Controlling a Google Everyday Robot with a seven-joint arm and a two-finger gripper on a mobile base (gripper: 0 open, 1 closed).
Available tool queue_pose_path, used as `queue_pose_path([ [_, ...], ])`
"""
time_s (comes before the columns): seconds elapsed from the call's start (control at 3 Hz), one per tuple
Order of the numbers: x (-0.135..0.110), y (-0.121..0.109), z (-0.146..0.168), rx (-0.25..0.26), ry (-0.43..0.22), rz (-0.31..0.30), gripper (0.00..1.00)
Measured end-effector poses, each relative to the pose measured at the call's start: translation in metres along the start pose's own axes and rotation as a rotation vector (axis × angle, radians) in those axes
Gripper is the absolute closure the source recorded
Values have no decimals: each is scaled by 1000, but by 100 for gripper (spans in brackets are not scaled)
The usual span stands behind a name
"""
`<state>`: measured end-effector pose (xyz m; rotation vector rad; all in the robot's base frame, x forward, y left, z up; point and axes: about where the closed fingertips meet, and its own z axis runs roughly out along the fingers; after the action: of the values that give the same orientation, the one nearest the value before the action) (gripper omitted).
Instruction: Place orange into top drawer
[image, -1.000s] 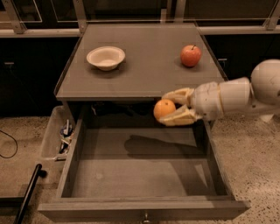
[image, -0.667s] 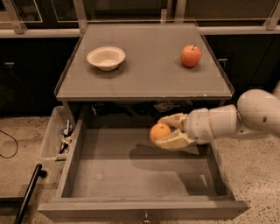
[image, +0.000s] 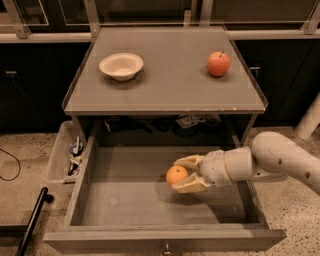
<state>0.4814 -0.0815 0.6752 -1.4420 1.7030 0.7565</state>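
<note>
The small round matte orange is clamped between the 2 cream fingers of the gripper, low inside the open grey wooden top drawer, seemingly for a gentle release.

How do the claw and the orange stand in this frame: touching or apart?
Touching. The camera view shows the claw closed on the orange, with one finger above it and one below, inside the open top drawer.
</note>
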Motion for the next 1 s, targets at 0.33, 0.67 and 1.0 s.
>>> queue_pose_path([
  [0.33, 14, -8, 15, 26, 21, -63, 100],
  [0.67, 31, -15, 28, 57, 76, -120, 100],
  [1.0, 42, -19, 32, 90, 120, -158, 100],
])
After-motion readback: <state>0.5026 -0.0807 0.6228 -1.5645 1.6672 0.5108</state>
